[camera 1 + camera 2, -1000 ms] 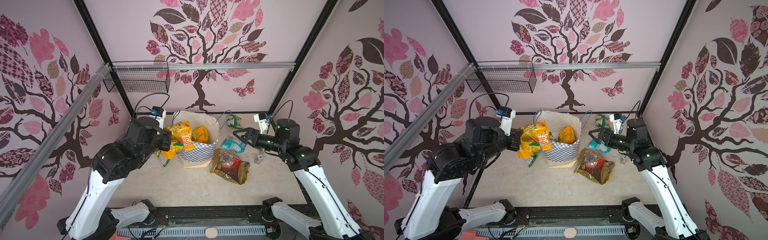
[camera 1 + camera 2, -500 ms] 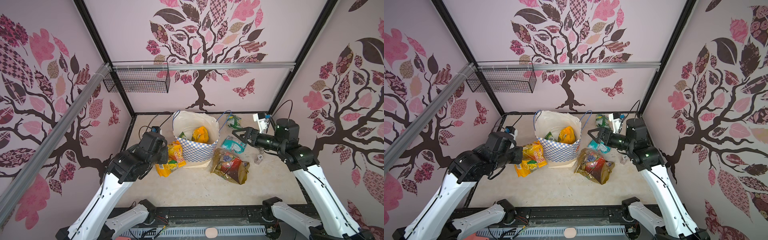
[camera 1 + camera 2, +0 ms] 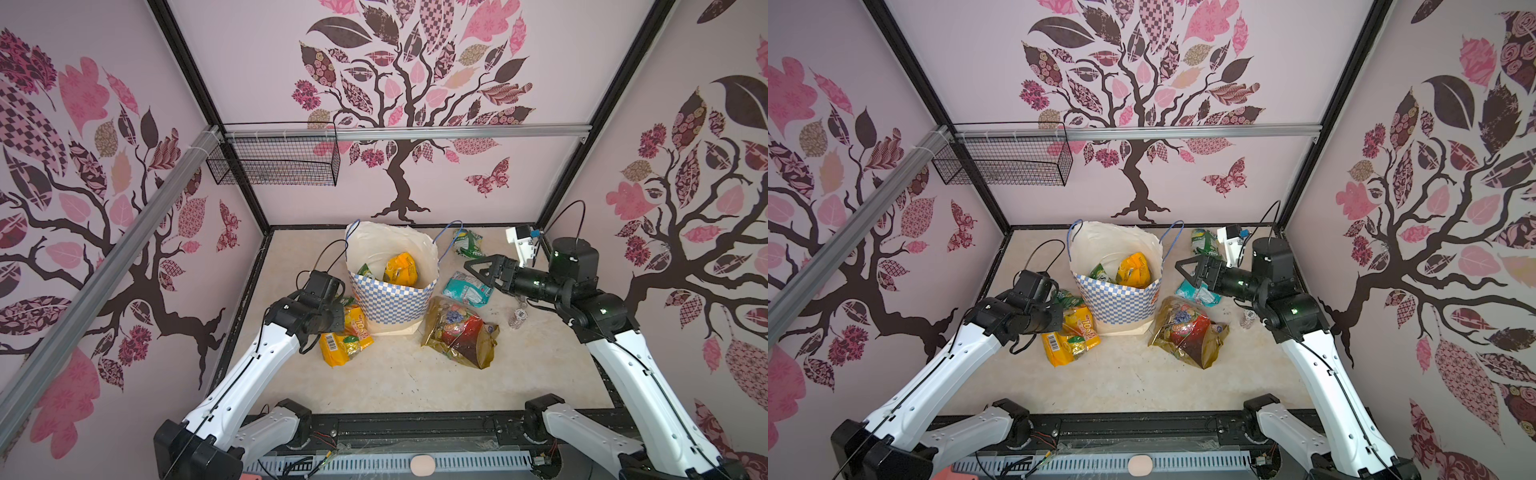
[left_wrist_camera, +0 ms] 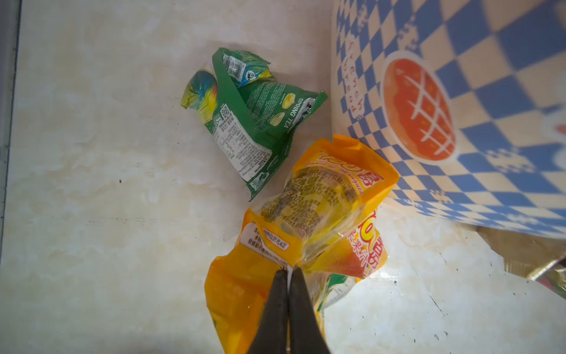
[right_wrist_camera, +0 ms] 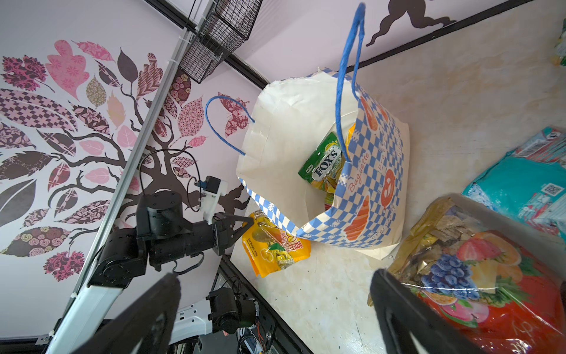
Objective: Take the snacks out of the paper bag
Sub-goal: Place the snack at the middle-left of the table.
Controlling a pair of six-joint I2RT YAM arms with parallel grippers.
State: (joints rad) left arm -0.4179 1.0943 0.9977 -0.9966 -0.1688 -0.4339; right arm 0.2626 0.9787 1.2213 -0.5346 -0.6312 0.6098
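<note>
Seemingly wrist-only: left gripper [image 4: 288,271] on packet [image 4: 324,196]

Matt paper bag [image 3: 388,301] with twisted cord handles [image 5: 338,89]; glossy, crinkled plastic-film snacks [image 3: 457,332]; smooth, faintly shiny, marbled stone-look table [image 3: 374,382]; black metal-wire basket [image 3: 282,166].

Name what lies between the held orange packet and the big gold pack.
The paper bag stands between orange packet and gold pack, in both top views.
</note>
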